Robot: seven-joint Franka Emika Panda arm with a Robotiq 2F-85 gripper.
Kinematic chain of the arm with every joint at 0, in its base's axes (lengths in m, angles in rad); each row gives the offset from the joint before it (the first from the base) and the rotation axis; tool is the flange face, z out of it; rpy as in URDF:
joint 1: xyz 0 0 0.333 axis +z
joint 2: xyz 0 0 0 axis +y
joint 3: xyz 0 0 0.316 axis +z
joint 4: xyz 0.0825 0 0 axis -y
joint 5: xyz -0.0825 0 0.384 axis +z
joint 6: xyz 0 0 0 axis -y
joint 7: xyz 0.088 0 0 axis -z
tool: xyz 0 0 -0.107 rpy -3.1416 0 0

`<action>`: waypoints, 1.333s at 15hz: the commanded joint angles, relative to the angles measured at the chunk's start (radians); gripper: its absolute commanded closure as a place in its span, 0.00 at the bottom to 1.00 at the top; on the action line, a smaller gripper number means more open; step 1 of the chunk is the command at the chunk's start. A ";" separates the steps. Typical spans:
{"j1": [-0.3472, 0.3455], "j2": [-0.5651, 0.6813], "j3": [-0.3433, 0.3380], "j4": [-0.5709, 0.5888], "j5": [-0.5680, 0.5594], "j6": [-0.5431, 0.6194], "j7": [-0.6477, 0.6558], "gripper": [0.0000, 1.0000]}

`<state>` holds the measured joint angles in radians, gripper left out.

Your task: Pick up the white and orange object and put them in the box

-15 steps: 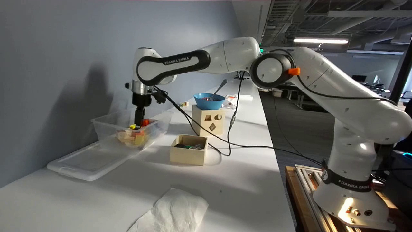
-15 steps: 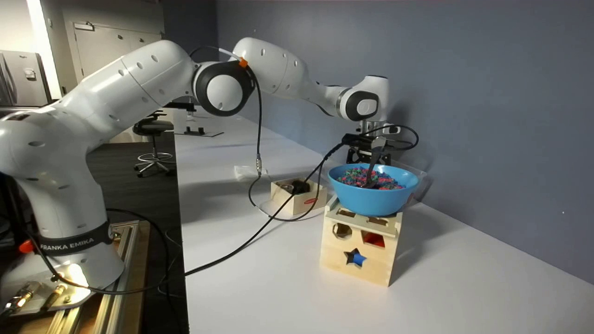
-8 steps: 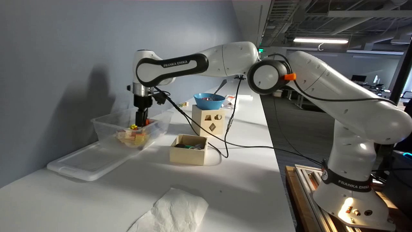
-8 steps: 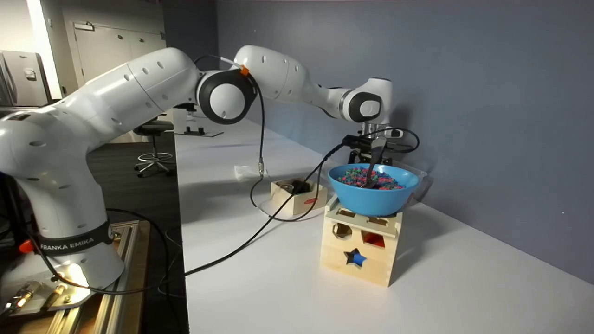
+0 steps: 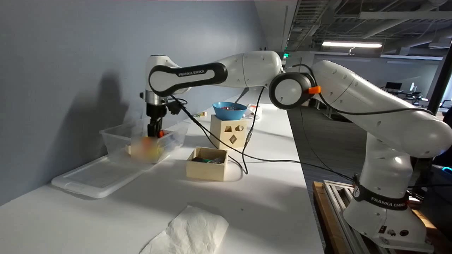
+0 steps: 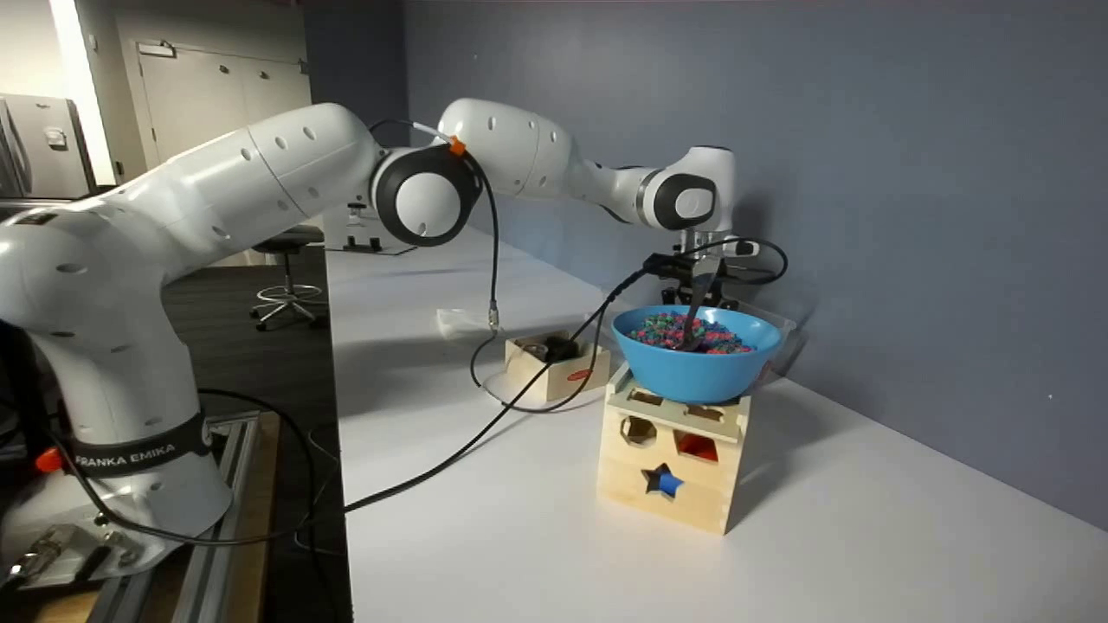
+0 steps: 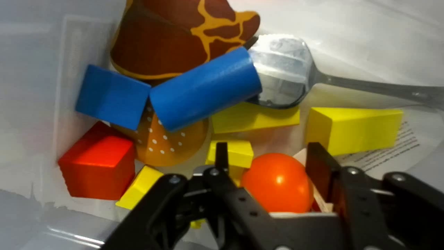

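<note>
A rounded orange object (image 7: 277, 184) lies inside the clear plastic tub, between the fingers of my gripper (image 7: 267, 147) in the wrist view. The right finger (image 7: 321, 173) stands close against it. A gap with a yellow block showing separates the left finger (image 7: 222, 156) from it, so the jaws stand open around it. A pale piece (image 7: 301, 156) peeks out behind the orange one; I cannot tell whether it is the white object. The low tan box (image 5: 206, 171) stands on the table beside the tub, dark items inside. In an exterior view a blur covers my fingertips and the tub's contents.
The tub's walls (image 5: 114, 139) surround my gripper. Inside lie a blue cylinder (image 7: 206, 88), a red block (image 7: 99, 163), a metal utensil (image 7: 282, 69) and several yellow blocks. A wooden cube (image 6: 671, 459) carries a blue bowl (image 6: 692, 372). A cable (image 5: 272, 160) hangs across the table.
The arm's elbow has come down and my gripper has sunk slightly, staying over the same part of the tub. The tan box, bowl and cube have not moved.
</note>
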<state>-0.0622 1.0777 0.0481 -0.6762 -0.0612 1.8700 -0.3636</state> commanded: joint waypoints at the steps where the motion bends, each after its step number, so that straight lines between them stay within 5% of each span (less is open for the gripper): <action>1: 0.012 0.041 -0.013 0.078 -0.010 -0.028 0.017 0.70; 5: 0.018 0.001 -0.008 0.069 -0.012 -0.046 -0.019 0.99; 7: 0.021 0.008 -0.005 0.086 -0.012 -0.057 -0.040 0.59; 9: 0.027 0.018 -0.010 0.102 -0.017 -0.062 -0.058 0.53; 16: 0.027 0.045 -0.010 0.122 -0.038 -0.053 -0.214 0.04; 20: 0.021 0.057 0.005 0.128 -0.014 -0.050 -0.265 0.00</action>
<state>-0.0365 1.0978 0.0393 -0.6069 -0.0842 1.8383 -0.5862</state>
